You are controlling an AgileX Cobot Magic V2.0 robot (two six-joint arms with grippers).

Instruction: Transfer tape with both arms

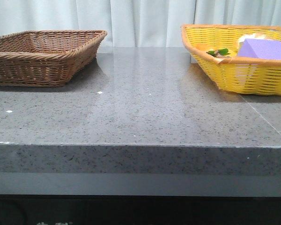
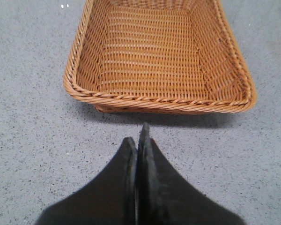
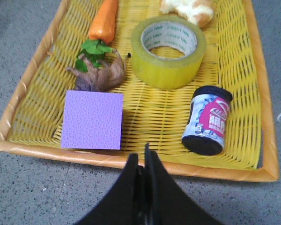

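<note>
Speckled grey stone bench (image 1: 145,108), glossy on top. Far left sits a brown woven wicker basket (image 1: 42,56), rectangular, nothing inside it. Far right, a yellow plastic-weave basket (image 3: 33,108) is well stocked: the tape (image 3: 168,51), a glossy translucent yellow roll lying flat, a textured purple block (image 3: 92,120), a carrot (image 3: 104,19), a brown knobbly root (image 3: 100,75) and a small black-capped jar (image 3: 207,120). Left hand (image 2: 139,136) is pressed closed, holding nothing, near the wicker. Right hand (image 3: 143,157) closed too, at the yellow rim.
</note>
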